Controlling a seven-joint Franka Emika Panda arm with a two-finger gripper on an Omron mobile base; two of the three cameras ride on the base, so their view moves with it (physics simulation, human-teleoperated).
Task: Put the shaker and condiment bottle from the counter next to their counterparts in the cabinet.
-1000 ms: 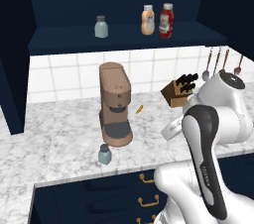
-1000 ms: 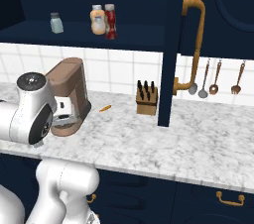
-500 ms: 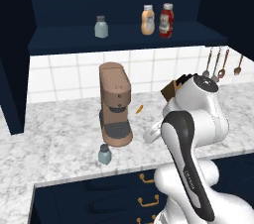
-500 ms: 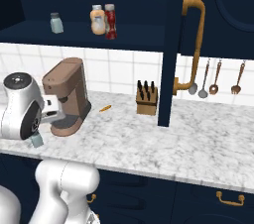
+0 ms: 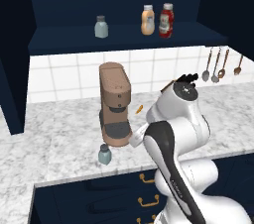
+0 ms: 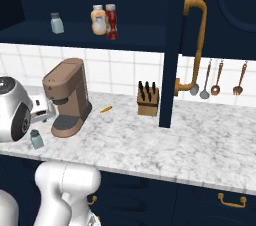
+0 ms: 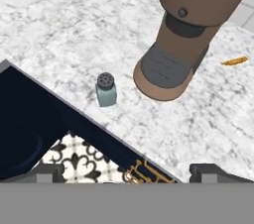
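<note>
The shaker (image 7: 105,89) (image 5: 104,154) (image 6: 36,139), pale grey-blue with a dark perforated cap, stands upright on the marbled counter (image 5: 54,129) near its front edge, just left of the coffee machine's base. My gripper (image 7: 128,172) hovers above and in front of it, open, with nothing between its fingertips (image 7: 47,171). In the navy cabinet (image 5: 124,39), the twin shaker (image 5: 101,26) (image 6: 57,22) stands at the left of the shelf. Further right, the red condiment bottle (image 5: 166,20) (image 6: 111,21) stands right beside the orange-tan bottle (image 5: 147,20) (image 6: 98,19).
A brown coffee machine (image 5: 115,104) (image 6: 65,97) (image 7: 198,25) rises close to the shaker. A small orange scrap (image 5: 139,109) (image 7: 234,61) lies behind it. A knife block (image 6: 148,101), hanging utensils (image 6: 215,77) and a brass cabinet handle are to the right. Navy drawers (image 5: 144,188) sit below.
The arm has swung left and lowered toward the counter's front beside the coffee machine. The shaker and the shelf items have not moved. The gripper has stayed open.
</note>
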